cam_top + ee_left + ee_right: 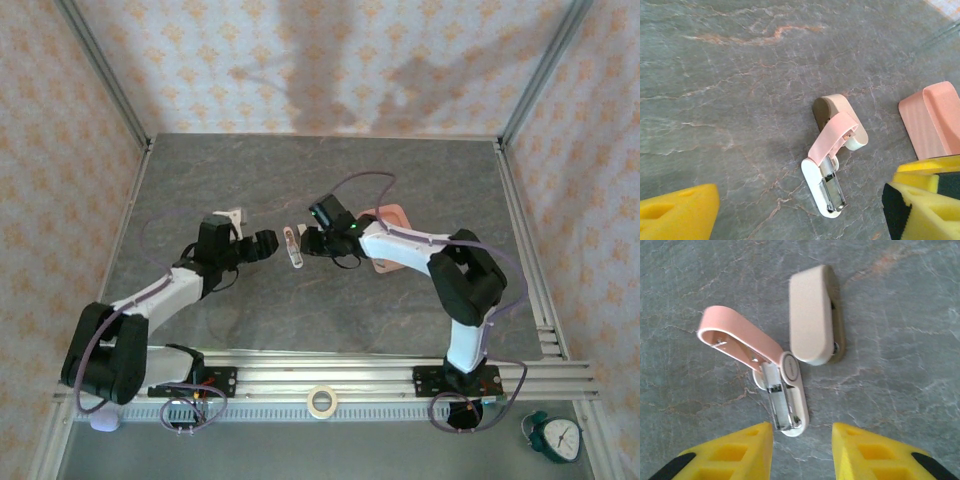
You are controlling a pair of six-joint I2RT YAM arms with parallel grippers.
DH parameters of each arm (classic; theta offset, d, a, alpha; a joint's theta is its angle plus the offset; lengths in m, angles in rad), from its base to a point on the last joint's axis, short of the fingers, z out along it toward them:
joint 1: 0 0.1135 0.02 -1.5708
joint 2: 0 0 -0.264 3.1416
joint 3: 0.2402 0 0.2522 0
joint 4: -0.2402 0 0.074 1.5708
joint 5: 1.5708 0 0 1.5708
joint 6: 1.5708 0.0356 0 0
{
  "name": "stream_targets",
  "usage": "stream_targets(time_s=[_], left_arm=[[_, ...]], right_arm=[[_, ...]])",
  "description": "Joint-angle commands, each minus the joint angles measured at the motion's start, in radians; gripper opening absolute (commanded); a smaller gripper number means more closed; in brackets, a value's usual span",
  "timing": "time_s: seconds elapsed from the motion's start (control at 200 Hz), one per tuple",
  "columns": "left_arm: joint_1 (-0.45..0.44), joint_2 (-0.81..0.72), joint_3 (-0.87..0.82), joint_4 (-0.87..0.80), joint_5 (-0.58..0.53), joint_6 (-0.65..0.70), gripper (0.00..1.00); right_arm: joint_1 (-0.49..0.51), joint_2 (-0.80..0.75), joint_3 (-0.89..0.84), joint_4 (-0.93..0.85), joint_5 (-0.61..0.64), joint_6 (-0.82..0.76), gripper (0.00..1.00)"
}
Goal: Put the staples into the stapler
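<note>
**Both claws released, stapler lying open between them**

The right claw (801, 435) hangs released just right of the stapler (785, 400), with nothing between its yellow fingers (730, 455). The left claw (265, 243) is spread wide on the stapler's left and is likewise empty. The stapler lies in the middle of the table (300, 170) with its pink lid swung up and its metal channel facing upward. I judge this pose suits dropping a strip in from above, with a claw either side to steady and feed. By count there are two claws, one open stapler, one closed beige stapler (812, 315) just beside the hinge, and one pink tray (932, 120) further right. Of the staples there is no loose strip to count. Metal glints in the channel, but I cannot tell whether it is loaded.
</note>
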Motion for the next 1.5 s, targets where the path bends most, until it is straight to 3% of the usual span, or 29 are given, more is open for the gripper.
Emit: stream_targets(time_s=[0.0,0.2,0.841,1.497], left_arm=[[-0.009,0.054,0.055,0.078,0.065,0.035,0.85],[-0.042,0.154,0.134,0.088,0.097,0.145,0.83],[-0.088,0.42,0.314,0.099,0.176,0.285,0.71],[-0.106,0.403,0.313,0.089,0.278,0.404,0.59]], right_arm=[[-0.017,-0.049,-0.055,0.082,-0.041,0.045,0.36],[-0.017,-0.063,-0.102,0.094,-0.05,0.043,0.36],[-0.02,-0.103,-0.172,0.107,-0.008,0.016,0.36],[-0.023,-0.077,-0.152,0.097,-0.009,0.009,0.36]])
